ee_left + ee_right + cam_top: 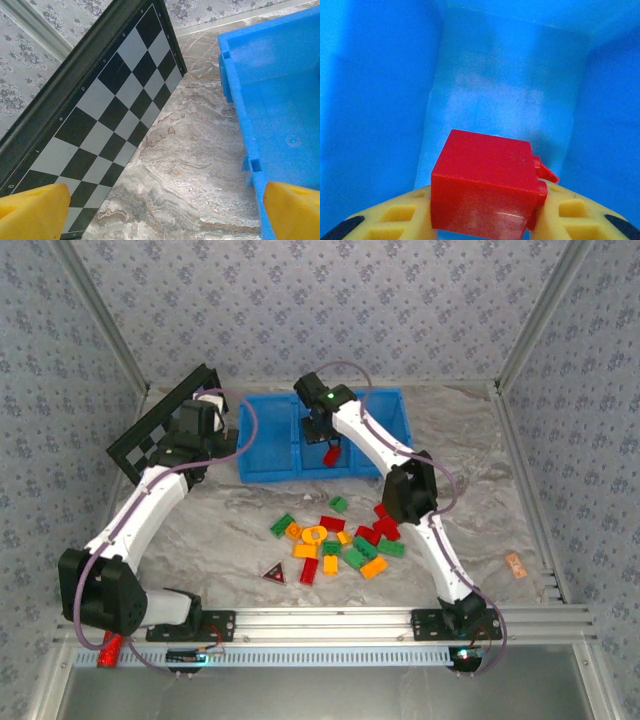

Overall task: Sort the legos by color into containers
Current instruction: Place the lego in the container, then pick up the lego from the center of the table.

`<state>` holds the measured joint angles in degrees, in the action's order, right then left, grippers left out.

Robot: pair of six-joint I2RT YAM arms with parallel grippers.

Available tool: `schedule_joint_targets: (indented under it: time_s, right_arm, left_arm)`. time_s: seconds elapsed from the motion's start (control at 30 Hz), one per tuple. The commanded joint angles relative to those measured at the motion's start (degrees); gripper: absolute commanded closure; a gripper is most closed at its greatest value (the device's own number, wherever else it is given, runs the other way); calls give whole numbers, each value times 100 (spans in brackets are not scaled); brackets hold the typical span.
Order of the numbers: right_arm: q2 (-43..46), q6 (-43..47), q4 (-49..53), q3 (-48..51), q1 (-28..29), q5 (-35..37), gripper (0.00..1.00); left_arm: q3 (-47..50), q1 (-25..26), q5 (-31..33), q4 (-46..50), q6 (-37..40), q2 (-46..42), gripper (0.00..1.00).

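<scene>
— Where's the red brick point(487, 185)?
— Pinched between the right gripper's point(482, 220) fingers, hanging inside the blue bin point(380, 100), in what looks like the middle compartment, with walls close on both sides.
— And the left gripper point(162, 212)?
— Fingers spread wide and empty, over bare table point(190, 165) between the checkerboard point(115, 100) and the bin's edge. The other bricks point(340, 540) lie piled well clear.

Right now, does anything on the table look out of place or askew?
Yes. A dark triangle with red edges lies at the near-left of the lego pile and is no brick. A small orange piece lies alone far to the right. The checkerboard stands tilted at the left rear.
</scene>
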<state>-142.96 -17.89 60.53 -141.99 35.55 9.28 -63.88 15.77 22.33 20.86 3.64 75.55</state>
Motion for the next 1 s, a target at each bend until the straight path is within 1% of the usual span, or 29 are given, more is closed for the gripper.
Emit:
schedule_joint_targets:
  time_s: [0.0, 0.17, 0.3, 0.37, 0.53, 0.67, 0.87, 0.97]
  right_arm:
    - [-205, 211, 11, -246, -59, 180, 62]
    - [-294, 290, -118, -207, -151, 53, 58]
    - [-262, 295, -84, -315, -188, -112, 51]
    - [-201, 270, -57, -332, -200, -216, 47]
    - [-17, 259, -49, -283, -207, -412, 40]
    - [185, 301, 6, -194, -122, -372, 38]
    - [991, 443, 225, 199, 136, -92, 38]
    - [1711, 364, 416, 937, 265, 89, 38]
  left_arm:
    - [-91, 24, -17, 40, 36, 74, 1]
    - [-156, 27, 32, 93, 64, 135, 1]
    - [-317, 23, 30, 206, 84, 261, 1]
    - [-345, 24, 51, 212, 85, 310, 1]
    - [-352, 9, 55, 208, 94, 282, 1]
    - [-292, 13, 2, 181, 62, 161, 1]
    - [-240, 5, -17, 132, 58, 15, 1]
    - [-271, 5, 4, 165, 30, 5, 1]
